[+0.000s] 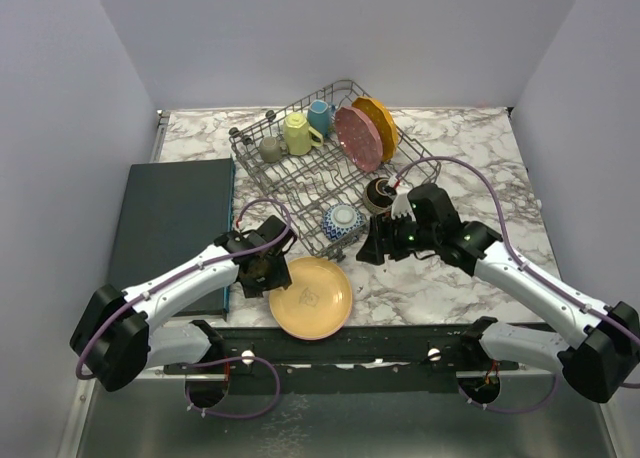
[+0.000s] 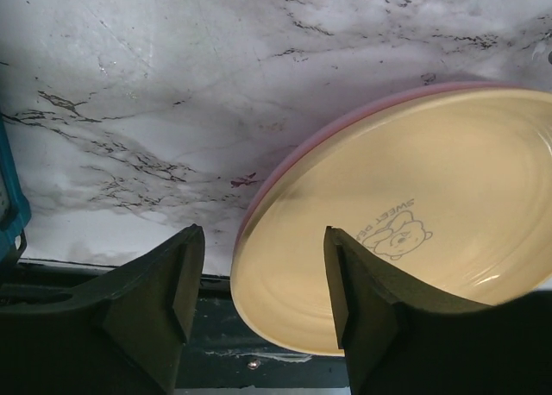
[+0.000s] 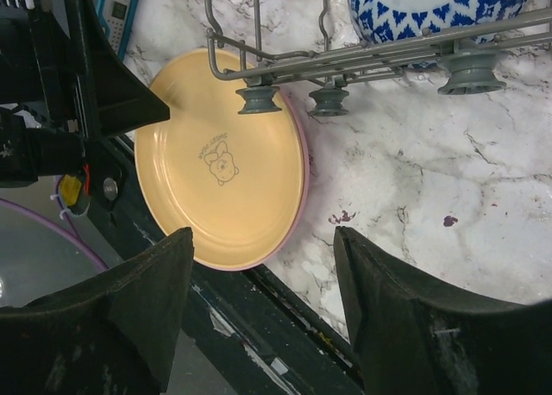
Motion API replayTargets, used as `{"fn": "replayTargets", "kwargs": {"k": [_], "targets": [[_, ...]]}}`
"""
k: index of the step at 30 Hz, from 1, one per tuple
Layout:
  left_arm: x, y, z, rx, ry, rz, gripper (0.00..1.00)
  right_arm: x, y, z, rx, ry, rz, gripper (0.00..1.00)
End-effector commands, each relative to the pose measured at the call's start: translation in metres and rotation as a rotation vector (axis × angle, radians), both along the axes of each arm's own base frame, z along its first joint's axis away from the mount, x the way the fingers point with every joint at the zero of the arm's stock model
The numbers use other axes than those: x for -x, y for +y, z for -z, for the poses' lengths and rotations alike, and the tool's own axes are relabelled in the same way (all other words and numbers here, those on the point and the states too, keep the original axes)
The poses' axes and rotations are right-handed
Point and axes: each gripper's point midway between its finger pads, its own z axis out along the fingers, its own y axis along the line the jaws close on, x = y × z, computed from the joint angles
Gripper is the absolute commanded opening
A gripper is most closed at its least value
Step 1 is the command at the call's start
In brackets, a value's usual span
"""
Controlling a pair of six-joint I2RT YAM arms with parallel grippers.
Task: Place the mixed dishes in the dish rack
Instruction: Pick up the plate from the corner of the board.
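Loading, top view: peach plate (image 1: 311, 298) flat at near edge of worktop (image 1: 470, 158), just beside near corner of dish rack (image 1: 300, 190); not yet racked.
Rack contents: olive mug (image 1: 270, 148), yellow mug (image 1: 297, 134) and blue mug (image 1: 320, 116) in far left part; pink plate (image 1: 358, 138) and orange plate (image 1: 377, 123) upright beside them; dark brown bowl (image 1: 378, 193) and blue-patterned bowl (image 1: 342, 221) along near right side.
Arms: left jaws at plate's left rim; right jaws just right of plate, by rack's near corner.
Left wrist view, left jaws: part-open, straddling plate rim (image 2: 259, 188), one side over bare worktop (image 2: 172, 84), other over plate's inner face; no pinch visible, nothing held.
Handling: probably stiff, glossy, slippery, prone to chipping; thin rim the only hold; near rim seemingly jutting past worktop edge, leaving room underneath.
Right wrist view, right jaws: wide open, empty, above worktop's near edge; plate (image 3: 224, 162) and rack wire (image 3: 362, 63) visible beyond, untouched.
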Motion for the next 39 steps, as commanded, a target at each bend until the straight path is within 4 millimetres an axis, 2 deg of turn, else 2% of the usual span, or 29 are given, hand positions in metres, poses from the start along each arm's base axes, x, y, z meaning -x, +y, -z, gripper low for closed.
{"fn": "replayTargets", "kwargs": {"k": [1,12,31,39], "targets": [[0.001,-0.004,0.004,0.025,0.015,-0.016,0.62,0.006,0.004,-0.002,-0.033,-0.004,-0.019,0.71],[0.005,-0.006,0.01,0.035,0.035,-0.011,0.41,0.009,0.001,-0.002,-0.038,-0.003,-0.012,0.71],[0.005,-0.016,-0.008,0.098,0.01,0.02,0.0,0.013,0.001,0.003,-0.046,0.024,0.002,0.7],[0.003,-0.017,-0.02,0.111,-0.014,0.04,0.0,0.014,0.001,0.005,-0.053,0.037,0.008,0.7]]}}
